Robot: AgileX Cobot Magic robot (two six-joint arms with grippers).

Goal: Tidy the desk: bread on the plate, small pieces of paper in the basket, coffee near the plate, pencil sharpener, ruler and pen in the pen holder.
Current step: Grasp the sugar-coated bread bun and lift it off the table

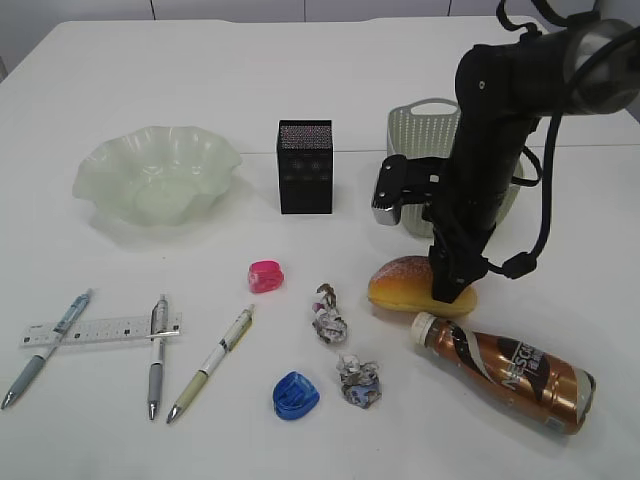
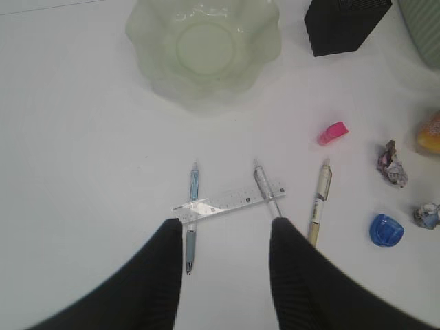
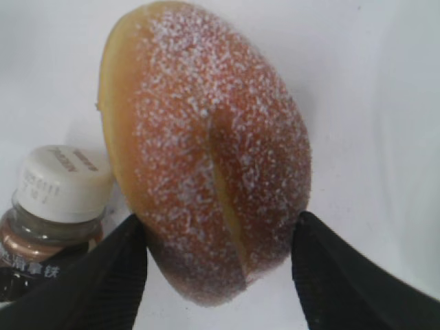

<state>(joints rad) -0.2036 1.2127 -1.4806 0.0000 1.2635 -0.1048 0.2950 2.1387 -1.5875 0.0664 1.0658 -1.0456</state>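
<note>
Right end effector (image 3: 218, 275) straddles bread (image 3: 206, 151) beside coffee (image 3: 58, 199).

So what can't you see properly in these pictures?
- Basket: exterior view, the right arm covers most of it; left wrist view shows only a corner at the edge.
- Bread: exterior view, the right claw hides part of its right half.
- Coffee: right wrist view, cut off by the edge and a claw finger.
- Pen holder: left wrist view, top cut off.
- Ruler marks: too small to read.
</note>
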